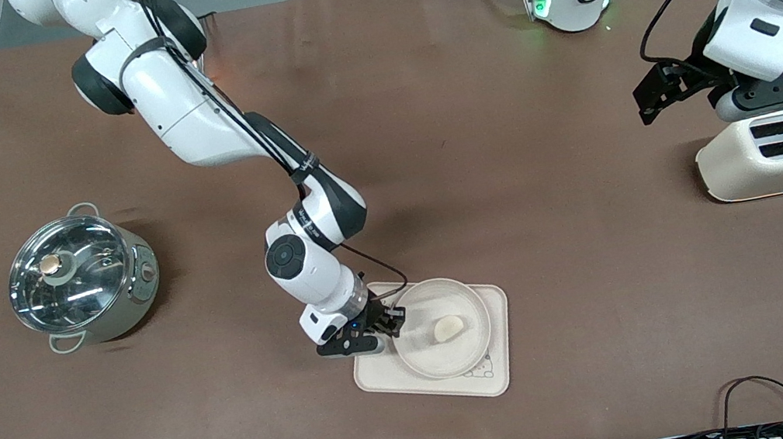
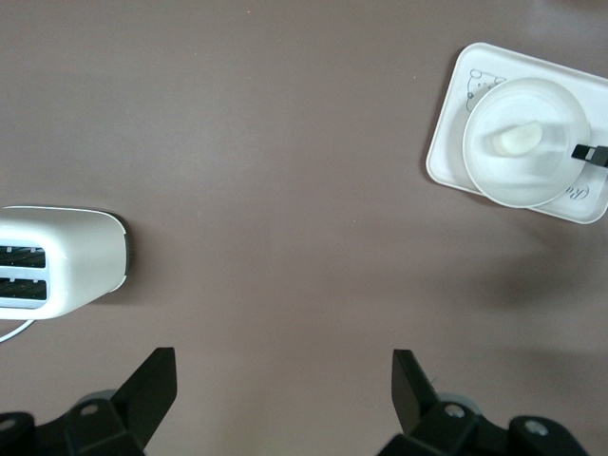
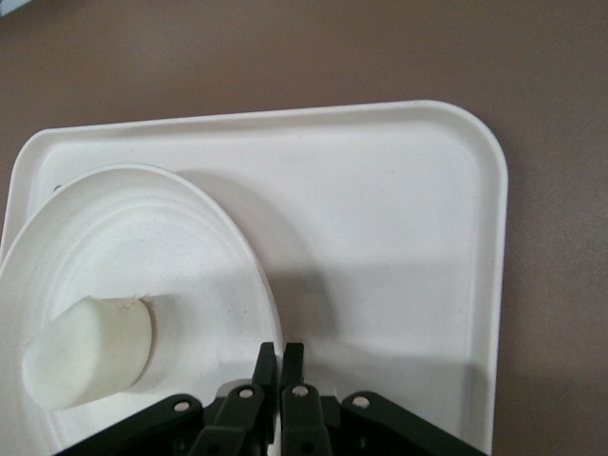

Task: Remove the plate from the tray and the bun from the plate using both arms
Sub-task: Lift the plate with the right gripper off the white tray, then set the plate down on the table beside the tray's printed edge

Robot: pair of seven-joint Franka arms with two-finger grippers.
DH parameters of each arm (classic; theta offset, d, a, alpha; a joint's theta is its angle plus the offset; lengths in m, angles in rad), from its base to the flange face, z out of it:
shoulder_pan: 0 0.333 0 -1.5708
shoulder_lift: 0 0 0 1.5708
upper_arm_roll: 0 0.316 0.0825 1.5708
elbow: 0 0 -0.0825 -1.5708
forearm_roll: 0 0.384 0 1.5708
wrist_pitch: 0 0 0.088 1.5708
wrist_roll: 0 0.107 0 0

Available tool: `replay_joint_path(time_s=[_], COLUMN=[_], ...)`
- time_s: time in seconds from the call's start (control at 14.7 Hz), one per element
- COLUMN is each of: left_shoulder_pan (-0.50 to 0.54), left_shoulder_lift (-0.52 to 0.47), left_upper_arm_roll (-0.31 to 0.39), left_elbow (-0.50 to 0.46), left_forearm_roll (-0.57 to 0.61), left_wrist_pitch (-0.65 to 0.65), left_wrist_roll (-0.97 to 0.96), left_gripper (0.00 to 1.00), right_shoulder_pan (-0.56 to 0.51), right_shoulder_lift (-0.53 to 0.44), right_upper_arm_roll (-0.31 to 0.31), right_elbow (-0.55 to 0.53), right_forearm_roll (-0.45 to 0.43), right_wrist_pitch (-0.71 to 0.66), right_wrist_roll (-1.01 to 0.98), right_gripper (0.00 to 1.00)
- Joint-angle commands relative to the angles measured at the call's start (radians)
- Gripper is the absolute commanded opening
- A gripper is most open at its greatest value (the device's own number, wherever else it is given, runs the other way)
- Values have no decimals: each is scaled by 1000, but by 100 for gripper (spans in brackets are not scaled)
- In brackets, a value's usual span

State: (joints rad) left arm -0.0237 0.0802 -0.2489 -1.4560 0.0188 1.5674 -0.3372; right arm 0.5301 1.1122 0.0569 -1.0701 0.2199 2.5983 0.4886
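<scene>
The round cream plate [image 1: 423, 307] lies over the rectangular cream tray [image 1: 498, 371], near the front camera at mid-table. The pale bun [image 1: 449, 328] rests on the plate. My right gripper [image 1: 394, 323] is shut on the plate's rim at the edge toward the right arm's end. In the right wrist view the right gripper [image 3: 281, 353] pinches the plate [image 3: 123, 237] beside the bun [image 3: 90, 351], and the plate casts a shadow on the tray [image 3: 380, 237]. My left gripper [image 1: 649, 102] waits open above the table by the toaster, and in its own wrist view the left gripper [image 2: 283, 366] holds nothing.
A cream toaster [image 1: 777, 150] stands at the left arm's end, under the left hand. A steel pot with a glass lid [image 1: 75, 281] stands at the right arm's end. Cables run along the table's front edge [image 1: 761, 396].
</scene>
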Motion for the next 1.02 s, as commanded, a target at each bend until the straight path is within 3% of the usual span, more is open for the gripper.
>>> replay_joint_path(time_s=[0.0, 0.14, 0.34, 0.48, 0.82, 0.95], left_shoulder_pan=[2, 2, 2, 2, 2, 2], left_shoulder_lift=[-10, -10, -10, -10, -10, -10], left_upper_arm_roll=[-4, -4, -4, -4, -4, -6], left_elbow=[0, 0, 0, 0, 0, 0], left_forearm_roll=[16, 16, 16, 16, 15, 16], left_wrist_pitch=[-12, -12, -12, -12, -12, -12], left_wrist_roll=[12, 12, 12, 14, 12, 12], left_gripper=[100, 100, 100, 100, 100, 100], right_shoulder_pan=[-16, -34, -181, -243, -254, -252], right_shoulder_lift=[-138, -176, -233, -326, -553, -592], right_upper_arm_roll=[17, 23, 180, 248, 280, 311], right_elbow=[-197, -246, -281, -408, -739, -885], right_forearm_roll=[21, 22, 21, 21, 21, 22], right_wrist_pitch=[6, 8, -21, -23, -1, 134], right_wrist_roll=[-80, -113, -137, -168, -203, -199], right_gripper=[0, 0, 0, 0, 0, 0])
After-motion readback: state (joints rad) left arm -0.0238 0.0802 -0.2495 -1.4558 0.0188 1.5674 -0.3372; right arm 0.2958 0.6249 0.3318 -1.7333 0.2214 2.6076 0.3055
